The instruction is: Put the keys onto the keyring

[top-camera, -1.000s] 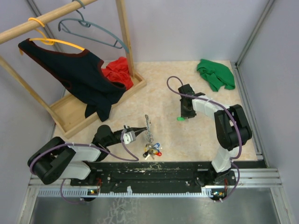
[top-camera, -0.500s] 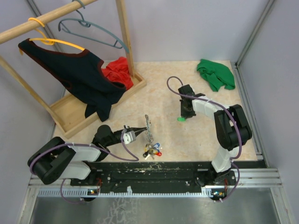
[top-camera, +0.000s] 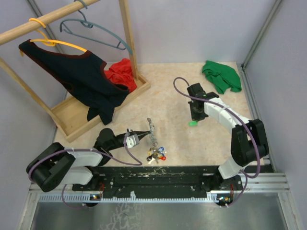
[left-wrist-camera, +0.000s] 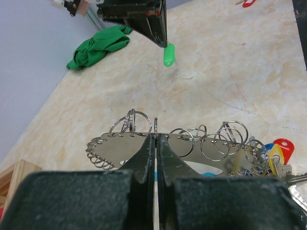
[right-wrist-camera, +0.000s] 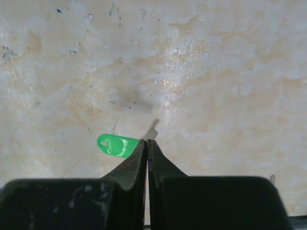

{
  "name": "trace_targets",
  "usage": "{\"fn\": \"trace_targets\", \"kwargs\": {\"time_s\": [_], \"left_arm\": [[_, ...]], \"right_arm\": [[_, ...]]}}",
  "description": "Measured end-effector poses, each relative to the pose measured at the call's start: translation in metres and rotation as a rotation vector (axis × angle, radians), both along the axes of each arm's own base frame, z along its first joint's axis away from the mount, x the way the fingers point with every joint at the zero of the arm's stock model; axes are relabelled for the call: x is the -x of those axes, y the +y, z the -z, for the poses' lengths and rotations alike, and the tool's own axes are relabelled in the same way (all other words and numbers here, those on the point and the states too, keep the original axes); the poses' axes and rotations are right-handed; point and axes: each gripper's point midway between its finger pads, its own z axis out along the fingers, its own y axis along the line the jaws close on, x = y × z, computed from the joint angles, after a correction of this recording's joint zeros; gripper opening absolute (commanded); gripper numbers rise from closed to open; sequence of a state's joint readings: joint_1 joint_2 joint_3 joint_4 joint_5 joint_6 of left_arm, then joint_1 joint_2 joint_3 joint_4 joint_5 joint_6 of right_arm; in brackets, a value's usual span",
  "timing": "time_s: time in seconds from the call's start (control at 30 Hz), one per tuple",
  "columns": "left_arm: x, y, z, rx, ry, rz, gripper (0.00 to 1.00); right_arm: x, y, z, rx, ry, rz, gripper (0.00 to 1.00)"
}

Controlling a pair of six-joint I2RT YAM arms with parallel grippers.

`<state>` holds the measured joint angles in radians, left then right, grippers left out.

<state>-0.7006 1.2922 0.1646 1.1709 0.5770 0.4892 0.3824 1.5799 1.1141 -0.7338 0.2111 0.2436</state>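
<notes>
Right wrist view is showing the right gripper (right-wrist-camera: 147, 141) pressed together on the blade of the green key (right-wrist-camera: 115, 145), with the plastic head sticking out just left of the fingertips (a shadow is lying on the table (right-wrist-camera: 216, 72) below). The left gripper (left-wrist-camera: 157, 136) is clamping the silvery band of the keyring (left-wrist-camera: 115, 148), well apart from that key.

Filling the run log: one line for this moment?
left claw: shut on keyring; right claw: shut on green key, hanging above table
</notes>
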Motion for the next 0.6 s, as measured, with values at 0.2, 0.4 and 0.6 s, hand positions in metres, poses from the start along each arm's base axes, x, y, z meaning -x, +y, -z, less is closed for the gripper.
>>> {"fn": "trace_targets", "kwargs": {"time_s": [0.2,0.4,0.6], "left_arm": [[0.0,0.0,0.0,-0.002,0.002,0.0,0.0],[0.001,0.0,0.0,-0.003,0.003,0.005,0.0],[0.003,0.0,0.0,-0.004,0.004,0.014,0.0]], "right_arm": [[0.013,-0.011,-0.028,0.067,0.057,-0.077,0.0],[0.025,-0.013,-0.024,0.136,0.172,-0.174,0.0],[0.025,0.009,0.013,0.195,0.317,-0.303,0.0]]}}
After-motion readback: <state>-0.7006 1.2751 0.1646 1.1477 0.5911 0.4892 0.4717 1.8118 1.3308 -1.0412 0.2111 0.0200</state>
